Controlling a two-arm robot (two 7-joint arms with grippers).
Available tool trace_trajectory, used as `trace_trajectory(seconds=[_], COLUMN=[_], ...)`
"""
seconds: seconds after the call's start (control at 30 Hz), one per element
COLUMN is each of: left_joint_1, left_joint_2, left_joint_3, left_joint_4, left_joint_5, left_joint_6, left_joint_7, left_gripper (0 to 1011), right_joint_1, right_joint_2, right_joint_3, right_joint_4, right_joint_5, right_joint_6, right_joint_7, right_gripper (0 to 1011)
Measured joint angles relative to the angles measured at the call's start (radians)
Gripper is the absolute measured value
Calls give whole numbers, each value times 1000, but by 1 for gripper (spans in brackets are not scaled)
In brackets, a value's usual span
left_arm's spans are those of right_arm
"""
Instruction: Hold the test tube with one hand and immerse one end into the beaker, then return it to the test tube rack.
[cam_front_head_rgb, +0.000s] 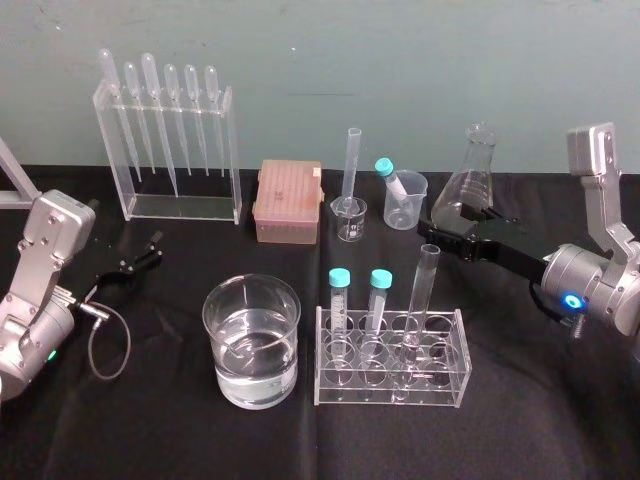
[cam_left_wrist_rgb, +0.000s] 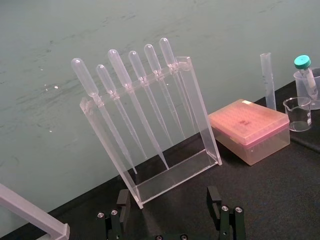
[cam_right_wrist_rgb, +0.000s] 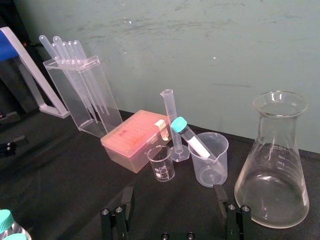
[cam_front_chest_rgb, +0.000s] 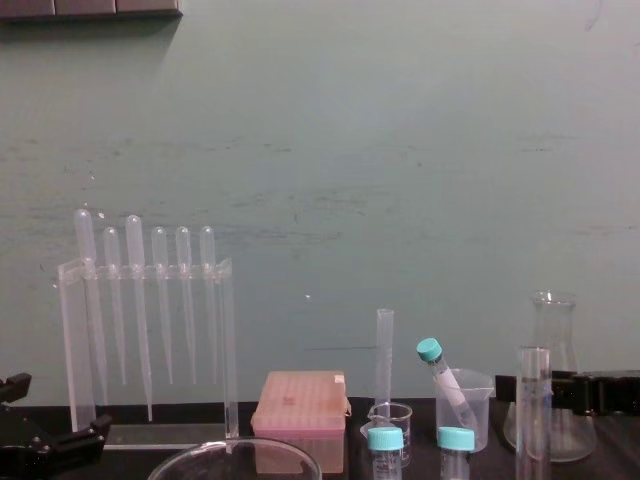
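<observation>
The test tube (cam_front_head_rgb: 419, 312) is standing in the rack (cam_front_head_rgb: 392, 388), toward the rack's right end. It is leaning a little, w/ its uncapped rim up, and nothing is gripping it. Two turquoise-capped tubes (cam_front_head_rgb: 340, 300) are sitting in the same rack to its left. The beaker (cam_front_head_rgb: 252, 345) is resting on the black surface (cam_front_head_rgb: 150, 430) just left of the rack. It is holding clear liquid partway up and sitting apart from both claws.

The right claw (cam_front_head_rgb: 450, 224) is hovering beyond the rack's right end, in front of the conical flask (cam_front_head_rgb: 472, 185). Its fingers are spread wide & holding nothing. The left claw (cam_front_head_rgb: 148, 252) is hanging low over the surface's left side, well apart from the beaker. Its fingers are likewise apart & empty, pointing toward the pipette stand (cam_front_head_rgb: 170, 150).

Along the back of the surface, left to right:
- the stand is carrying six pipettes
- a pink tip box (cam_front_head_rgb: 288, 202) is lying beside it
- a small measuring cup (cam_front_head_rgb: 350, 220) is sitting in front of a thin cylinder (cam_front_head_rgb: 352, 160)
- a plastic cup (cam_front_head_rgb: 407, 205) is holding one more capped tube, tilted, near the flask
</observation>
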Motion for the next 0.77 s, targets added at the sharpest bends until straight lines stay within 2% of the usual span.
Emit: trace_trajectory(seconds=[0.77], left_joint_1=[0], left_joint_2=[0], left_joint_3=[0], left_joint_4=[0], left_joint_5=[0], left_joint_6=[0], left_joint_7=[0], left_gripper=[1000], right_joint_1=[0], right_joint_2=[0], right_joint_3=[0], right_joint_4=[0], right_joint_5=[0], right_joint_6=[0], right_joint_7=[0], right_gripper=[1000])
